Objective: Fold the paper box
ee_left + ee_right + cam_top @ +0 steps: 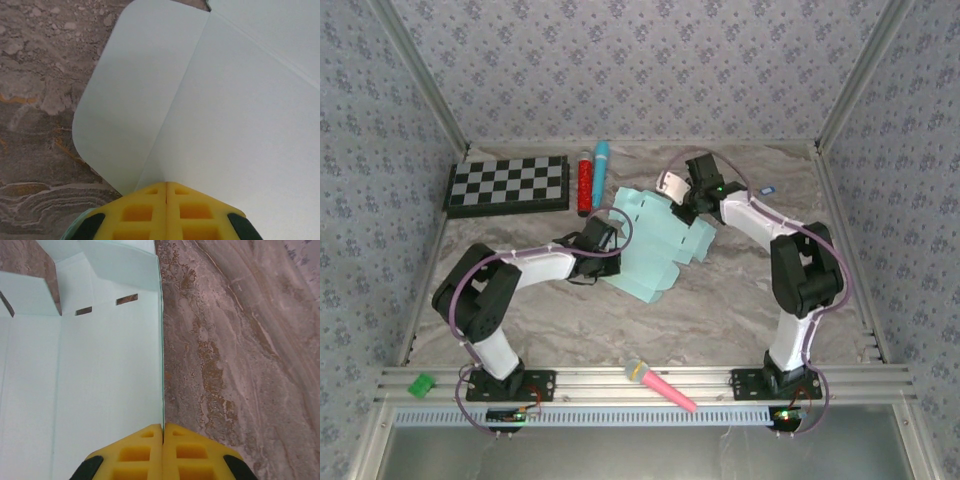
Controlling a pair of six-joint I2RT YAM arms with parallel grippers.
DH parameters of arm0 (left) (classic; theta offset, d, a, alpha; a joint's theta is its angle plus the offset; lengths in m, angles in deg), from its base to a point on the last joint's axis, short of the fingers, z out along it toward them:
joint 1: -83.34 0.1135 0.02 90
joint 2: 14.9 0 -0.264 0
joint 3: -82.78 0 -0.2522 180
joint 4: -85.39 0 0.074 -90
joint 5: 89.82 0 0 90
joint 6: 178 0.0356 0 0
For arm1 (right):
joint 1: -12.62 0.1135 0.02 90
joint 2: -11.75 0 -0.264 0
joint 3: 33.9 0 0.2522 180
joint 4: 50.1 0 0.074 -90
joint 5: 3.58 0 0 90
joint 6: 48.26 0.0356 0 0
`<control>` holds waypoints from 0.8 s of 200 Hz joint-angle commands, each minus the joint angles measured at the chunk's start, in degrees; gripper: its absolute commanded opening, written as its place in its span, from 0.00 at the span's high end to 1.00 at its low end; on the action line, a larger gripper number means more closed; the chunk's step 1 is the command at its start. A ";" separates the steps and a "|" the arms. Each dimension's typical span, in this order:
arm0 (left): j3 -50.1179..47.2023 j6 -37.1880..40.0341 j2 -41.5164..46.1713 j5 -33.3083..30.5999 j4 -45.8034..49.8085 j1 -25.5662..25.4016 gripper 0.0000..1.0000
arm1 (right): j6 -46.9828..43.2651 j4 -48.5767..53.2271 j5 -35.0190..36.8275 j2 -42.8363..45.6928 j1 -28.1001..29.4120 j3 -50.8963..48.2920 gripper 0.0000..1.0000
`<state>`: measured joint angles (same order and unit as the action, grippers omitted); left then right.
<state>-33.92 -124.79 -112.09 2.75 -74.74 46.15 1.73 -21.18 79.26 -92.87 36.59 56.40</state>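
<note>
Left gripper first: the yellow fingers are pressed flat together at the bottom of the wrist view, and a crease of the paper box runs straight into their seam. That looks like a pinch on the sheet. To the left of that crease a rounded flap spreads over the marbled tabletop, seemingly tipped a little along the score.

Over to the right gripper: same story, fingers tight together, and the sheet's straight right-hand edge disappears between them. It has the cardboard by its border. Beyond the fingertips the pale mint panel stretches up the frame to a row of little slots and some cut flaps near the top.

From overhead, the left gripper holds the sheet's left side and the right gripper its upper right, with the paper box spread between them in the middle of the table. The checkerboard sits upper left, a red tube and a cyan tube just beside it, and a pink microphone-shaped toy lies on the rail at the bottom.

How far along? Early, I'd say. The box is an open die-cut sheet, mostly flat: no walls standing, no tabs in their slots. Both arms have their hold, and nearly all the folding is left to do.
</note>
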 commanded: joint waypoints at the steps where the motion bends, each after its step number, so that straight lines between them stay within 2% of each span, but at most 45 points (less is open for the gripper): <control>1: -0.23 -2.12 -1.79 0.93 -1.69 -0.44 1.00 | -2.97 -8.34 4.77 3.28 1.71 -3.54 0.99; 71: 1.37 -4.54 -2.92 0.38 -3.43 -1.55 1.00 | -10.75 -25.48 15.42 6.74 7.85 -15.34 0.99; 118: 1.79 -5.48 -3.62 0.51 -4.53 -2.12 1.00 | -16.84 -34.58 22.90 5.53 12.12 -20.25 0.99; 160: 2.10 -5.88 -3.81 0.27 -5.21 -2.29 1.00 | -19.45 -42.00 25.26 5.47 14.63 -24.53 0.99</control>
<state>-32.89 -129.75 -114.25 2.71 -78.58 44.56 -15.19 -58.38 102.95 -87.34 49.62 34.30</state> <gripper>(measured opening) 0.052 0.053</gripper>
